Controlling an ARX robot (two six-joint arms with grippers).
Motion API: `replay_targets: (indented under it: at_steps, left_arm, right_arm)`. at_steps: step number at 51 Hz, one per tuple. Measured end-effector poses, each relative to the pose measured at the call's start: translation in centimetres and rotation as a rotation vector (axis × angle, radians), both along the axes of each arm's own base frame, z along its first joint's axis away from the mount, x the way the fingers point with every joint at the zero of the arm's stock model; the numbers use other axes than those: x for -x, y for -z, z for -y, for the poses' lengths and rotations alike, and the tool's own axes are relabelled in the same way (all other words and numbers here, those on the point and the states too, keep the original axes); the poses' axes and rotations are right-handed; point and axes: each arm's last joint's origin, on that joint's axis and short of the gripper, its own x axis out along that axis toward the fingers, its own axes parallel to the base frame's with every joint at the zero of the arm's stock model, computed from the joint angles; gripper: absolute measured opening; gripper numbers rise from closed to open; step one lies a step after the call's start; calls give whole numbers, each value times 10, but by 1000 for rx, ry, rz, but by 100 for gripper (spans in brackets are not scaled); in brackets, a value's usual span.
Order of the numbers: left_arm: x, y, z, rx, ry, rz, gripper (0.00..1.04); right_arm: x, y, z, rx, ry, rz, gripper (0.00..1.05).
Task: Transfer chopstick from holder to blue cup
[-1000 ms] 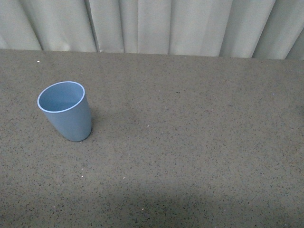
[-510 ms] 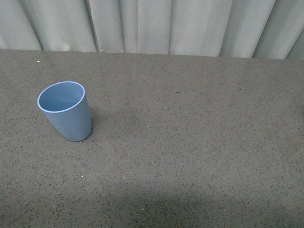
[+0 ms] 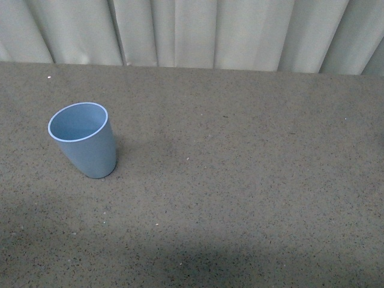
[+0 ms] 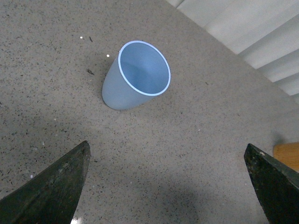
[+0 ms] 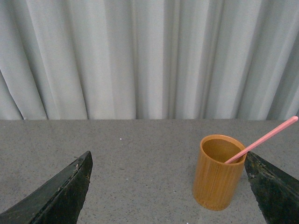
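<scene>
Speckled countertop (image 3: 252, 198), pale curtain (image 3: 192, 30) behind. Pink chopstick (image 5: 266, 137) leaning in holder (image 5: 218, 172); blue cup (image 3: 84, 144) well apart from holder. Spread wide, empty: left gripper (image 4: 166, 186), right gripper (image 5: 168, 191). Best to pinch just above holder's rim and lift straight.

Left hand (image 4: 166, 145) and right hand (image 5: 168, 154), both spread wide and empty, dark jaws well apart.
</scene>
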Motion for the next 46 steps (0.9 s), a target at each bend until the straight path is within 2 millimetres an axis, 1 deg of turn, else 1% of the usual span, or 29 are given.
replay_targets:
  at_steps: [9,13,26,31,39,43,46]
  left_arm:
    - [-30,2,17,-58,-7,-63,98]
    - [-39,4,23,-80,-9,-86,98]
    - [-56,14,40,-124,-7,-147,98]
    - [-62,21,54,-144,13,-180,98]
    - [-70,18,77,-144,58,-176,98]
    - [-75,19,83,-145,61,-182,98]
    - [-79,22,83,-148,40,-197,98]
  right_arm:
    - [0,0,0,0,0,0,95]
    - [0,0,0,0,0,0,95]
    - [0,0,0,0,0,0,95]
    - [0,0,0,0,0,0,95]
    - [0,0,0,0,0,0,95]
    - [0,0,0,0,0,0,95]
    - [0,0,0,0,0,0,95]
